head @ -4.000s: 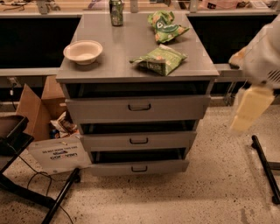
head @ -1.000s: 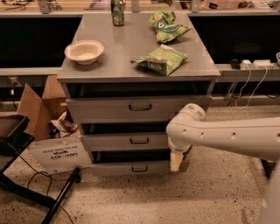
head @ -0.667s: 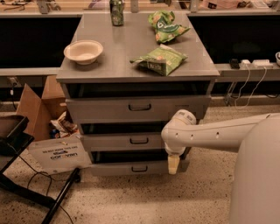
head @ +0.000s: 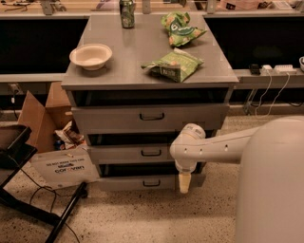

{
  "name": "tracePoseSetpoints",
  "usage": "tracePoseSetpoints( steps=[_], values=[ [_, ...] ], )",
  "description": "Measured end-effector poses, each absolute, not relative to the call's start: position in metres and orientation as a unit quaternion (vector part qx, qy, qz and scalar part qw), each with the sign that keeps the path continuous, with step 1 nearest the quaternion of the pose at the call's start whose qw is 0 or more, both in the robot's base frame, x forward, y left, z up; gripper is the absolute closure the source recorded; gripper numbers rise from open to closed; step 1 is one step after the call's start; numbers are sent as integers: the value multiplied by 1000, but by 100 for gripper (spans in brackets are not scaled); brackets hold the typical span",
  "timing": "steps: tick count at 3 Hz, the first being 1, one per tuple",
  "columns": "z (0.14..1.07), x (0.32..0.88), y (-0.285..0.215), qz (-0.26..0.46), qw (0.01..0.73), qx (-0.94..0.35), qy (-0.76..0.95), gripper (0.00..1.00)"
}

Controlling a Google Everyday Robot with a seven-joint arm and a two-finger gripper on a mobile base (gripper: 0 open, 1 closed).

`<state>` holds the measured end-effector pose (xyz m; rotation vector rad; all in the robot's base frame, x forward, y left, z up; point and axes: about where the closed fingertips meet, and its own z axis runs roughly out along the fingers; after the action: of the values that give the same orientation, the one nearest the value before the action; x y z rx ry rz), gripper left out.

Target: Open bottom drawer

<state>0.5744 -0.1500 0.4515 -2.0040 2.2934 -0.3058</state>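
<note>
Nearest us, the robot's broad white arm (head: 223, 148) fills the right corner and reaches left towards the cabinet (head: 228, 78). The speckled floor (head: 142, 218) lies open in front of the cabinet. On the near left, a black stand's legs (head: 61, 212) angle across the floor. A white sign (head: 64, 168) and a cardboard box (head: 35, 118) crowd the cabinet's left edge.

The gripper (head: 184, 182) points down, just before the right end of the bottom drawer (head: 128, 183). We cannot tell whether it is released or clenched. The drawer is the lowest of three, just above the floor, and its small dark handle (head: 151, 182) lies left of the gripper, apart from it.

Farther back, a bowl (head: 90, 55), two green bags (head: 175, 65) and a can (head: 126, 10) sit on the cabinet's top.
</note>
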Motion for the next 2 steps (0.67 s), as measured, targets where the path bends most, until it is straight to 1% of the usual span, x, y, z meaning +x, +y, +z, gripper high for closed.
tracePoseSetpoints(
  steps=[2],
  values=[
    [314, 594, -170, -87, -9, -677, 730, 0]
  ],
)
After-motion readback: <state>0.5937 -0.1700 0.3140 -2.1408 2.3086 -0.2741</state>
